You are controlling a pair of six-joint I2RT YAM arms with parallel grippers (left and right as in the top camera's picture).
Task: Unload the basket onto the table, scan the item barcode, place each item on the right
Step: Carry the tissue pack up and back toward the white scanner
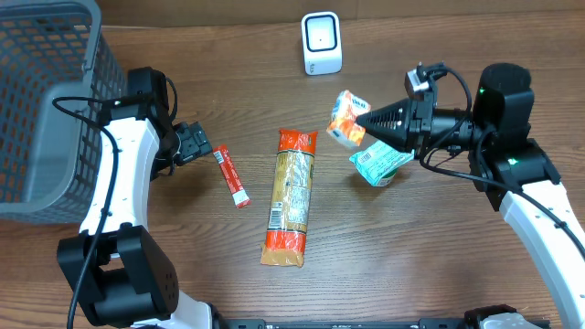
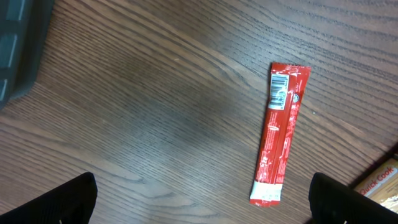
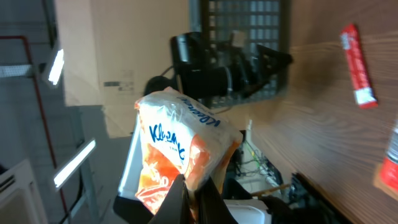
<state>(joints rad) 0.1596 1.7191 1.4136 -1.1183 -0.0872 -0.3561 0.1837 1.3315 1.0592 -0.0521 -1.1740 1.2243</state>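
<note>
Far left: grey mesh basket [image 1: 46, 100] on the wooden table [image 1: 183, 265]. Just right of it, left gripper [image 1: 195, 143], claw spread wide, holding nothing, low over bare wood. Black fingertips [image 2: 59, 202] at the bottom corners of the left wrist view.

Next to the right, apart from that claw: red stick sachet [image 1: 232, 175], flat on the table, barcode near one end, facing up.

Centre: long orange-and-tan packet [image 1: 291, 196] lying lengthwise, "Quick Cook" legible on its corner in the left wrist view. Beyond it, toward the far edge, white barcode scanner [image 1: 322, 43], upright.

Right of centre: Kleenex tissue pack [image 1: 343, 123], orange and white, held off the table, pinched at one edge by the right gripper [image 1: 358, 119], claw closed tight on the wrapper. Pack on the near side of the scanner and a little to its right, not touching it.

Just nearer than the pack, on the table: green-and-white packet [image 1: 379, 164], well below the right gripper.
</note>
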